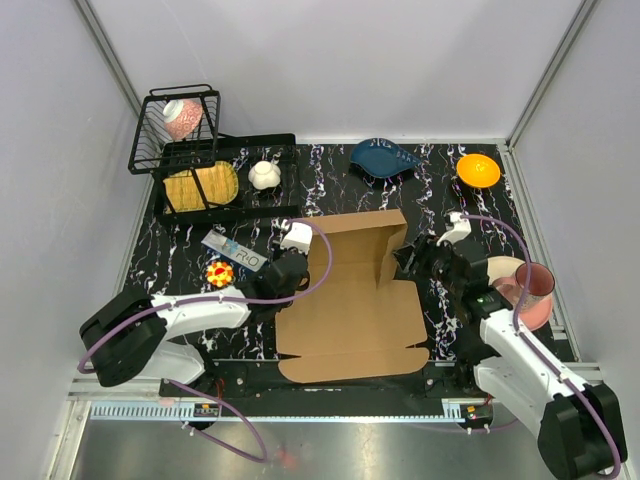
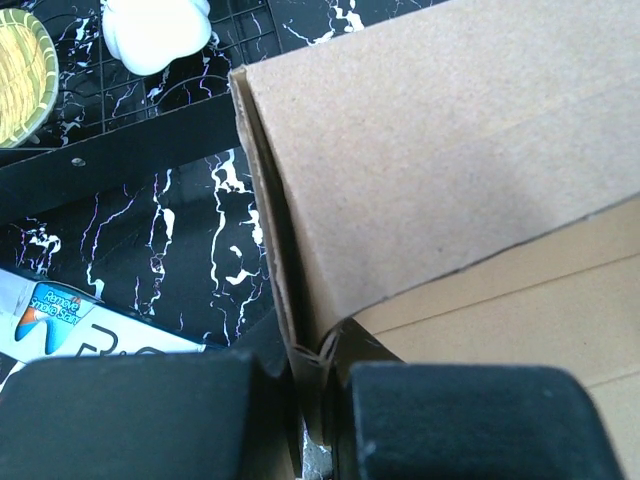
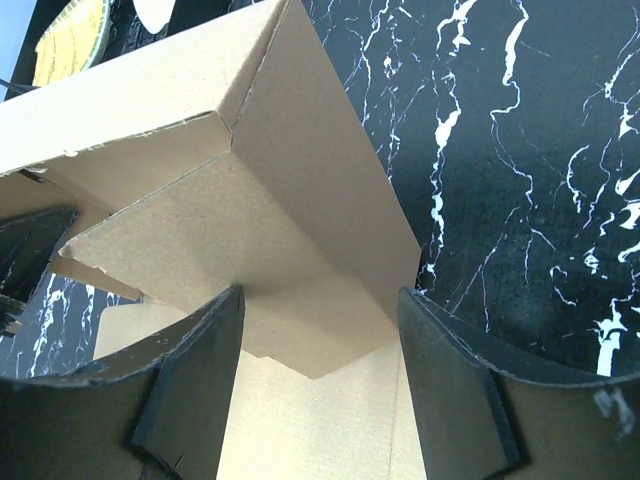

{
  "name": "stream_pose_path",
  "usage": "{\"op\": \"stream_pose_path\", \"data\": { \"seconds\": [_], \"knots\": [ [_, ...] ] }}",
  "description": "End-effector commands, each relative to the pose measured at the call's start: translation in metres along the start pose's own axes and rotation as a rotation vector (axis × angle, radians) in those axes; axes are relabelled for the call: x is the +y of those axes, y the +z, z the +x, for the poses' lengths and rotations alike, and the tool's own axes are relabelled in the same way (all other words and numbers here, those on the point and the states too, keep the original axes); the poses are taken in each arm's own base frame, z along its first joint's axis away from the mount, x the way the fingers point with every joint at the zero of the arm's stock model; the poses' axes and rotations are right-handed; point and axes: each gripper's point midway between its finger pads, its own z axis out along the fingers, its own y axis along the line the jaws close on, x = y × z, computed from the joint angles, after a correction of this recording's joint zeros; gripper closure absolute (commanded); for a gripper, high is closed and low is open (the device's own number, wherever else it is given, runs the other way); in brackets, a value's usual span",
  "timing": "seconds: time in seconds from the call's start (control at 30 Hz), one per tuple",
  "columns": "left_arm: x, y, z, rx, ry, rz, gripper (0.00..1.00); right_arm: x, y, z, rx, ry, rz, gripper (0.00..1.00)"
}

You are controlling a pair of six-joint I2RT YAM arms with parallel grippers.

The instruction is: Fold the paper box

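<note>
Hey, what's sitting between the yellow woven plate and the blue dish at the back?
A small white pot, standing on the black rack; the top view shows it.

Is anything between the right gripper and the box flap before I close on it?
Nothing visible. The right gripper stands open, its jaws straddling a raised flap of the paper box.
</note>
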Motion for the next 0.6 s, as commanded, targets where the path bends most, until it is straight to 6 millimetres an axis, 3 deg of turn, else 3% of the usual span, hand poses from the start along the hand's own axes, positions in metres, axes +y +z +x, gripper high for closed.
{"op": "stream_pose_path", "data": {
  "seconds": [0.0, 0.43, 0.57],
  "knots": [
    [-0.020, -0.005, -0.006, -0.036, 0.028, 0.120, 1.00, 0.004, 0.010, -0.033, -0.135, -0.057, 0.013, 0.31],
    [-0.030, -0.007, -0.006, -0.073, 0.050, 0.190, 1.00, 0.028, 0.028, -0.037, -0.148, -0.134, -0.095, 0.29],
    [-0.032, -0.006, -0.003, -0.068, 0.063, 0.206, 1.00, 0.025, 0.036, -0.032, -0.130, -0.142, -0.086, 0.27]
  ]
}}
